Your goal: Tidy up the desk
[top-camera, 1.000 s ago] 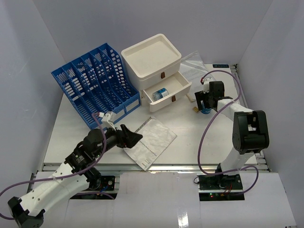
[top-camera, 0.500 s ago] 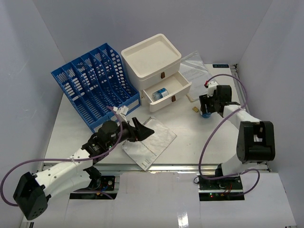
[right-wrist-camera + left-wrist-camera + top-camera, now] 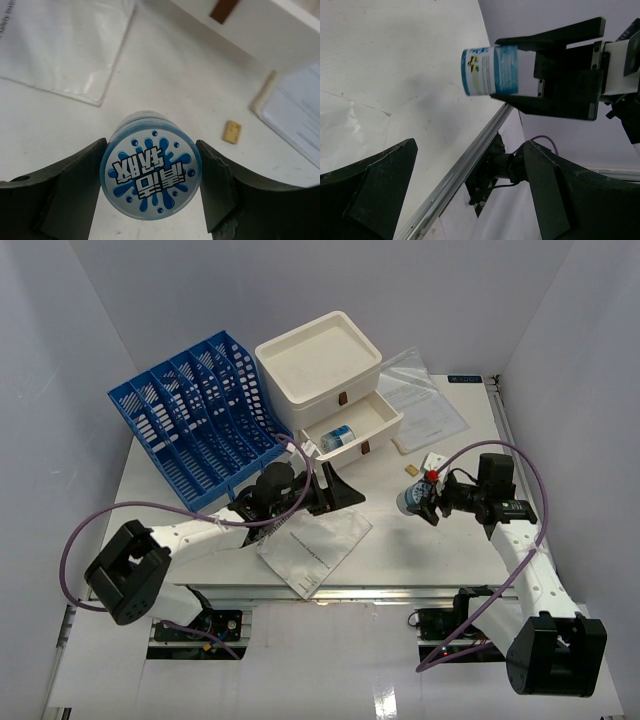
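Where pale walls close in the white desk [image 3: 400, 550], which spreads beneath both arms, the right gripper [image 3: 420, 502] has drawn back from the far side, pinching a blue-labelled tub [image 3: 151, 171] aloft; the left gripper [image 3: 345, 490], jaws spread, has swung toward the drawer box [image 3: 320, 365]; a file rack [image 3: 195, 415] stands beside it.

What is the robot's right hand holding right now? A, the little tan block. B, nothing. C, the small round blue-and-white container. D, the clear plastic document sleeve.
C: the small round blue-and-white container sits clamped between the two fingers of the right hand, as both wrist views show.
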Controlling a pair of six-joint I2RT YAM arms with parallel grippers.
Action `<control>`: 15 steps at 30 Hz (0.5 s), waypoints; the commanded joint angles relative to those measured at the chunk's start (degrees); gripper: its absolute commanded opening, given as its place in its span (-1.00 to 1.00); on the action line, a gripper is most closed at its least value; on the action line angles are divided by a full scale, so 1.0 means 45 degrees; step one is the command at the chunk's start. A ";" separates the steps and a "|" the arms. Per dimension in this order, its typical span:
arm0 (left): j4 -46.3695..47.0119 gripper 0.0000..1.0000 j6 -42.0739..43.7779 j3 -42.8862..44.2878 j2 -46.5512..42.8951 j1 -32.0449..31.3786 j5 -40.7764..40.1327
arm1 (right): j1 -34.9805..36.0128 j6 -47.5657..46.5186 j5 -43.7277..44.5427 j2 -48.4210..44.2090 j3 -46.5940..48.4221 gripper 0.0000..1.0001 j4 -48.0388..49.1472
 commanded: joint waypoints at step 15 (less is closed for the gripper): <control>0.2105 0.96 -0.0805 0.2224 0.3112 -0.1610 0.0846 | 0.2249 -0.0574 -0.3151 -0.0229 0.0024 -0.85 0.0182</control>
